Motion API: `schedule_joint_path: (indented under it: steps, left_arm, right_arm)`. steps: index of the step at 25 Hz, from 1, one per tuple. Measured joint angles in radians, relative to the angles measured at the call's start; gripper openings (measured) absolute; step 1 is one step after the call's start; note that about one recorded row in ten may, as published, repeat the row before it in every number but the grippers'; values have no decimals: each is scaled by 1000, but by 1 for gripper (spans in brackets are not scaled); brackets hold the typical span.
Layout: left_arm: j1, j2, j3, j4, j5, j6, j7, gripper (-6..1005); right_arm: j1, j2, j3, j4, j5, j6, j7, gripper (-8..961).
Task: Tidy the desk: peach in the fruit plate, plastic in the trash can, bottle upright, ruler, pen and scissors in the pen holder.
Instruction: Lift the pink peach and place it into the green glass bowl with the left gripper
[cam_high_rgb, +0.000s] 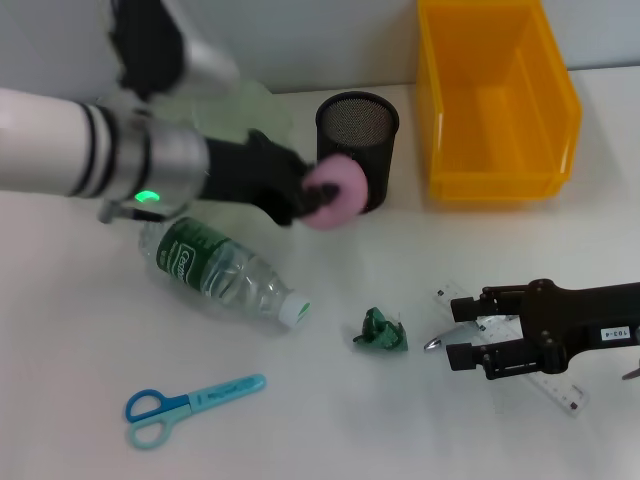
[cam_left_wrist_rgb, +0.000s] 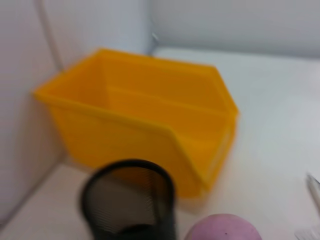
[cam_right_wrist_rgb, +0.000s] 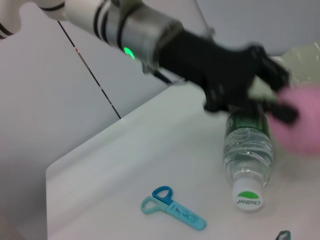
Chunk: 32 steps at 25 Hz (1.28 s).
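My left gripper is shut on the pink peach, held above the table just in front of the black mesh pen holder. The pale green fruit plate lies behind that arm. A clear bottle lies on its side. Crumpled green plastic sits mid-table. Blue scissors lie near the front left. My right gripper stands open low over the ruler and the pen. The yellow trash can stands at the back right. The right wrist view shows the peach and bottle.
The left wrist view looks at the yellow bin and the pen holder standing close together near the wall. The left forearm spans the back left of the table.
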Motion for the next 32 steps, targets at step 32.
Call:
schedule_joint_path:
  steps: [32]
  left_arm:
    - [-53, -7, -203, -395, -156, -524, 11, 330]
  right_arm:
    - [5, 11, 0, -4, 0, 3, -2, 791]
